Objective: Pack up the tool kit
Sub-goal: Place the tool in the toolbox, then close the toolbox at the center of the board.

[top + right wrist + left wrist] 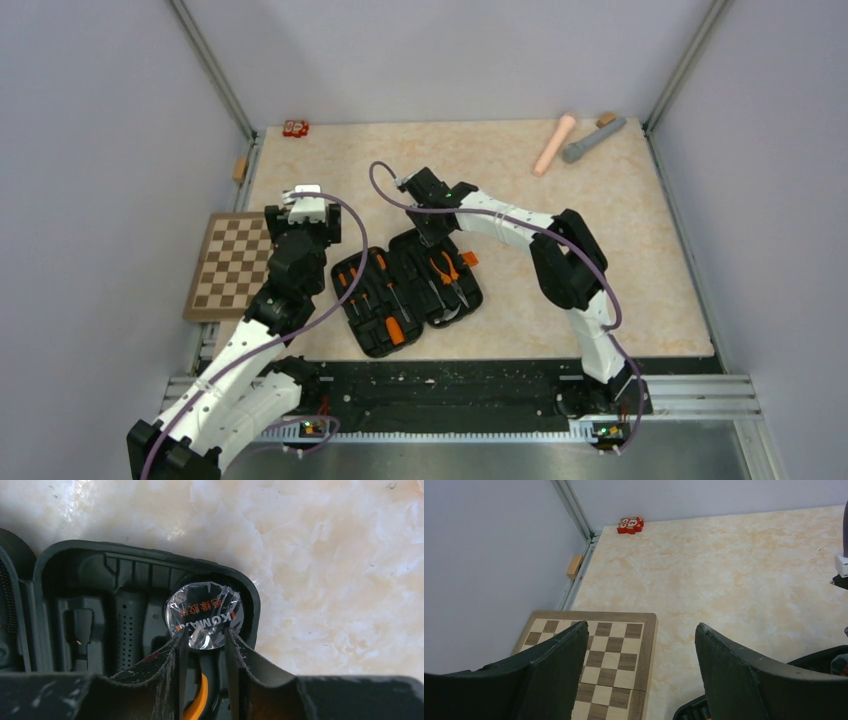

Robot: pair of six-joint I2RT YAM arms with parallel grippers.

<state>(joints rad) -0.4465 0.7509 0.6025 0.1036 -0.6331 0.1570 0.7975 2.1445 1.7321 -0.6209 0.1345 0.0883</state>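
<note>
walls (90, 150): plain pale grey, on three sides of me | corner rails (210, 65): bare metal | table (660, 220): beige marbled top before me | light: even, soft glare on the top

1. Top view: even, diffuse light is falling from overhead. The beige table (600, 220) is rendering bright, and the walls (90, 200) are reading flat grey.
2. Shadows are lying soft and short beside the arms. The black case (405, 290) is reading nearly black inside, and detail there is getting lost.
3. Left wrist view: the chessboard (609, 645) and tabletop are showing sharp. The left gripper (641, 627) fingers (559, 675) are looking dark and slightly soft at the bottom edge.
4. Right wrist view: glare is flaring on the shiny wrapped disc (204, 615), partly washing out its print. A white hotspot is bleaching the tabletop at upper left. The case interior is sitting dim, and the right gripper (206, 630) fingers (250, 670) are appearing grainy close up.
</note>
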